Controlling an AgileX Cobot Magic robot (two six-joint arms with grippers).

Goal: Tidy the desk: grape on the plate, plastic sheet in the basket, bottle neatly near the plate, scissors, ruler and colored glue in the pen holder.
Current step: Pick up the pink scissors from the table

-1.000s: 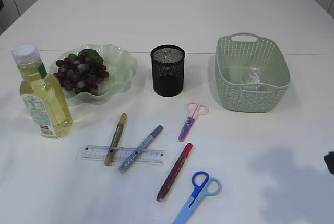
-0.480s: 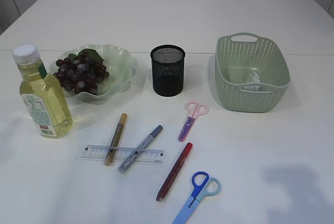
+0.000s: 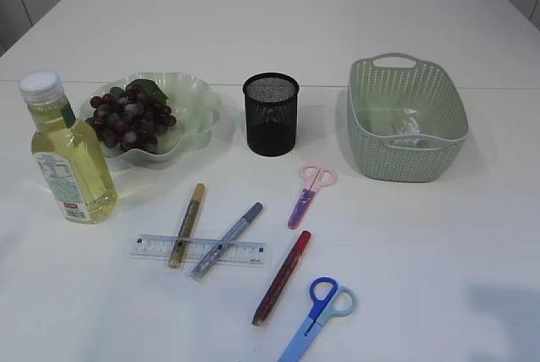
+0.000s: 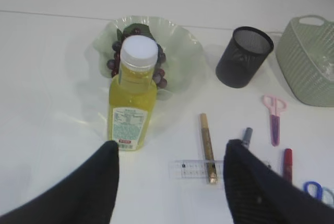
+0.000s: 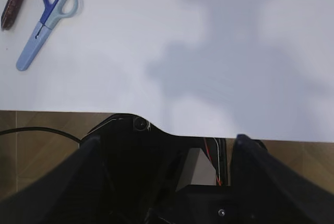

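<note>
Dark grapes lie on the pale green plate. The yellow bottle stands upright left of the plate. A crumpled clear plastic sheet lies in the green basket. The black mesh pen holder looks empty. Pink scissors, blue scissors, a clear ruler and gold, grey-blue and red glue pens lie on the table. My left gripper is open, above the table near the bottle. My right gripper is open over the table's near edge.
Neither gripper shows in the exterior view. The gold and grey-blue pens lie across the ruler. The right wrist view shows the blue scissors at top left, and the robot base and floor below the table's edge.
The dark tip of the right arm has left the exterior view's right edge and its shadow has slid off to the right. Nothing on the table has moved.
</note>
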